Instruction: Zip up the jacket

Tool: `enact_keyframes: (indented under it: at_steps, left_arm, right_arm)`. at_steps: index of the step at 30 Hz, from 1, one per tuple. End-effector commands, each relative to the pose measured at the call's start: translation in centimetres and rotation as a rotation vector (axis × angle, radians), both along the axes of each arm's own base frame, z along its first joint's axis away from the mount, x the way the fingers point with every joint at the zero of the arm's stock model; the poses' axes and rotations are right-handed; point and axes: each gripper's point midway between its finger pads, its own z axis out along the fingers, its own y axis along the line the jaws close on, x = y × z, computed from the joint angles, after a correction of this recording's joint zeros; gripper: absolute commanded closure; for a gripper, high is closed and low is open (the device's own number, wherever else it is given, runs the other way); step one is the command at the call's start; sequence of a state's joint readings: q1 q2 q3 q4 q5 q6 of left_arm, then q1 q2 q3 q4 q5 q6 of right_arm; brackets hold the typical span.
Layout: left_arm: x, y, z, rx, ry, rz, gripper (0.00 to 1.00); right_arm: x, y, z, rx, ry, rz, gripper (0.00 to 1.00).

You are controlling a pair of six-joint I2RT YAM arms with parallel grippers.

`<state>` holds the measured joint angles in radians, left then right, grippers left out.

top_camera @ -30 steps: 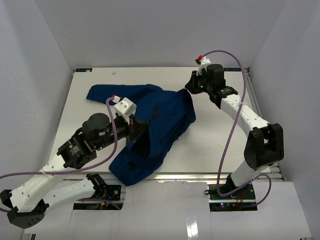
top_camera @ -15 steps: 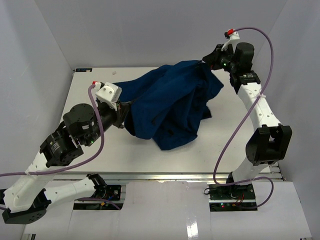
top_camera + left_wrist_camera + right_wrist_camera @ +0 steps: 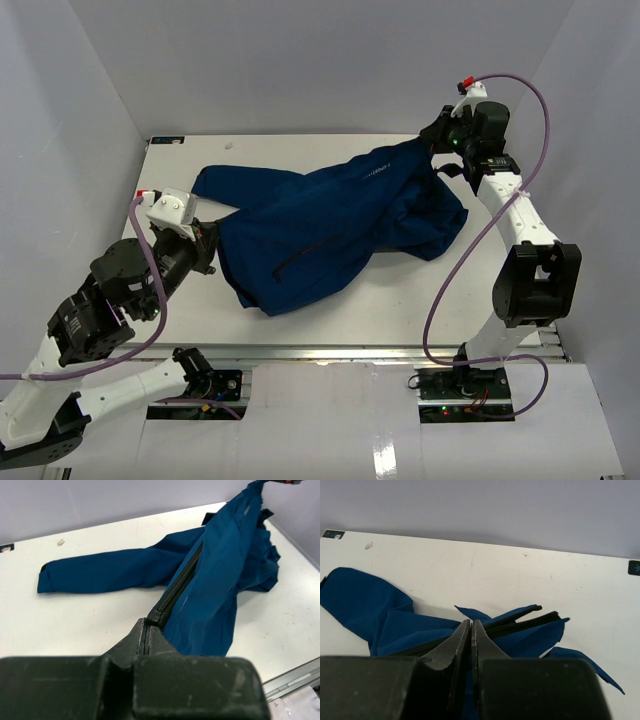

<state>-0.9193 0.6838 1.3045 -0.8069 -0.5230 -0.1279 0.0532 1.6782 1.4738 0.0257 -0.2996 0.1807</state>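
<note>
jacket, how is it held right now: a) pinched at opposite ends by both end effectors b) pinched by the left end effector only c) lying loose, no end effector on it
a: left end effector shut on the end of the zipper, right end effector shut on the far edge of the jacket

The light is bright and even. The jacket (image 3: 330,225) makes only a soft shadow on the white table (image 3: 440,290). Close fingers (image 3: 132,642) look blurry.

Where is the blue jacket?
In the top view, the jacket is stretched across the middle of the table, its near-left end pinched by the left gripper and its far-right end by the right gripper.
</note>
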Motion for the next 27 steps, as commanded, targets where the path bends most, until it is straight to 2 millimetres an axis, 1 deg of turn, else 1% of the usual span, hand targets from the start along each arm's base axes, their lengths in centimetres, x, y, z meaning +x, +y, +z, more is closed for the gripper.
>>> enact_keyframes:
  at_steps: [1,2,3,4,5,6,8,9,10,12,13,16,19,21,22,23,24,26,27]
  left_arm:
    - [-0.2,4.5,0.1,-0.041,-0.014,0.191,1.0]
    - [-0.2,4.9,0.1,-0.044,-0.016,0.208,1.0]
    - [-0.2,5.0,-0.1,-0.041,-0.015,0.213,1.0]
    - [-0.2,5.2,-0.3,-0.03,-0.011,0.226,1.0]
    - [-0.1,5.5,-0.5,-0.022,-0.007,0.238,1.0]
    - [-0.1,5.6,-0.7,-0.017,-0.003,0.25,1.0]
    - [0.1,5.9,-0.8,-0.003,-0.01,0.269,1.0]
    - [0.1,6.0,-0.8,-0.001,-0.019,0.272,1.0]
    - [0.3,5.9,-1.2,0.008,-0.021,0.276,1.0]
    - [0.6,5.9,-1.5,0.001,-0.026,0.291,1.0]
    - [0.7,5.9,-2.0,0.002,-0.022,0.299,1.0]
    - [1.1,6.6,-3.1,0.011,-0.014,0.37,1.0]
    - [1.3,5.7,-3.6,0.004,-0.013,0.337,1.0]
    - [1.0,4.0,-3.7,-0.033,0.004,0.248,0.95]
    - [0.7,2.9,-3.8,-0.051,0.014,0.182,0.92]
    - [0.2,1.3,-4.1,-0.073,0.033,0.094,0.88]
    - [-0.3,0.1,-4.4,-0.09,0.051,0.03,0.83]
    - [-0.8,-1.0,-5.9,-0.099,0.108,-0.018,0.68]
    - [-0.8,-0.9,-6.8,-0.088,0.139,-0.002,0.54]
  right_arm:
    - [3.4,-5.0,1.3,-0.06,-0.095,-0.201,0.92]
    - [3.7,-5.6,1.1,-0.059,-0.094,-0.205,0.92]
    - [4.2,-7.0,1.2,-0.064,-0.097,-0.24,0.92]
    - [5.0,-8.0,0.8,-0.08,-0.09,-0.283,0.92]
    - [5.6,-8.7,0.9,-0.093,-0.093,-0.313,0.92]
    - [6.0,-9.1,1.6,-0.1,-0.108,-0.328,0.92]
    - [6.5,-9.3,2.8,-0.094,-0.14,-0.336,0.92]
    - [6.6,-9.2,3.1,-0.085,-0.15,-0.333,0.92]
    - [6.7,-9.0,3.3,-0.08,-0.165,-0.334,0.92]
    - [6.6,-8.8,3.4,-0.077,-0.189,-0.339,0.92]
    - [6.7,-8.9,3.4,-0.082,-0.194,-0.346,0.92]
    - [6.5,-9.6,3.6,-0.097,-0.208,-0.387,0.92]
    - [6.1,-9.5,3.8,-0.114,-0.228,-0.372,0.92]
    - [5.7,-8.4,4.1,-0.109,-0.242,-0.309,0.92]
    - [5.5,-7.9,4.2,-0.104,-0.251,-0.282,0.92]
    - [5.2,-7.6,4.1,-0.102,-0.252,-0.268,0.92]
    - [4.9,-7.5,4.0,-0.102,-0.247,-0.264,0.92]
    - [4.3,-7.2,3.8,-0.101,-0.246,-0.266,0.92]
    - [3.7,-7.1,4.4,-0.099,-0.259,-0.265,0.92]
